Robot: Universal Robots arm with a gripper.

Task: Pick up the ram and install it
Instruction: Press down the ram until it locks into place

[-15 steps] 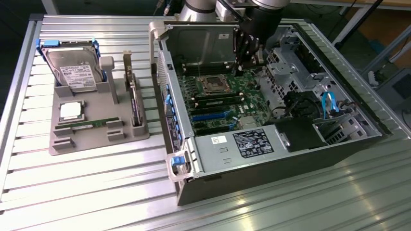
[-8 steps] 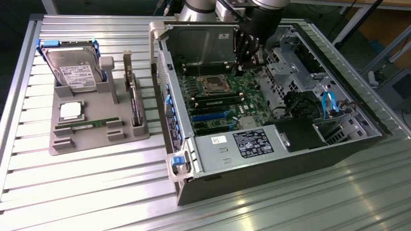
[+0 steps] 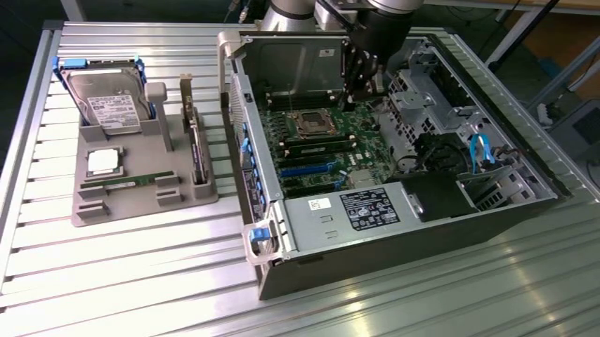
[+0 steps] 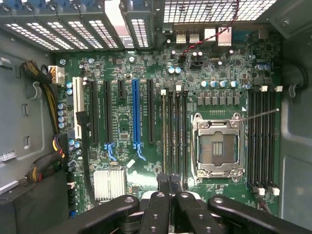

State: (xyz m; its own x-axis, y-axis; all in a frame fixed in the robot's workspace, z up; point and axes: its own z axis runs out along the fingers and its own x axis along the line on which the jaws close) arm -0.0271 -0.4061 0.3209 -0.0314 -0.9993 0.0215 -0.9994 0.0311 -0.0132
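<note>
The ram (image 3: 126, 181), a thin green stick, lies flat in the grey holder tray (image 3: 140, 207) on the exterior view's left, in front of the square silver processor (image 3: 103, 161). My gripper (image 3: 359, 95) hangs inside the open computer case (image 3: 394, 232), above the back of the motherboard (image 3: 324, 151) and far from the ram. In the wrist view the black fingers (image 4: 163, 181) of my gripper (image 4: 169, 181) stand together with nothing between them, just over the long black memory slots (image 4: 174, 131) beside the empty processor socket (image 4: 217, 146).
A hard drive (image 3: 108, 98) and an upright expansion card (image 3: 195, 151) also stand in the tray. The case's side walls, drive cage (image 3: 412, 84) and power supply (image 3: 375, 207) ring the motherboard. A second bank of slots (image 4: 263, 141) lies past the socket.
</note>
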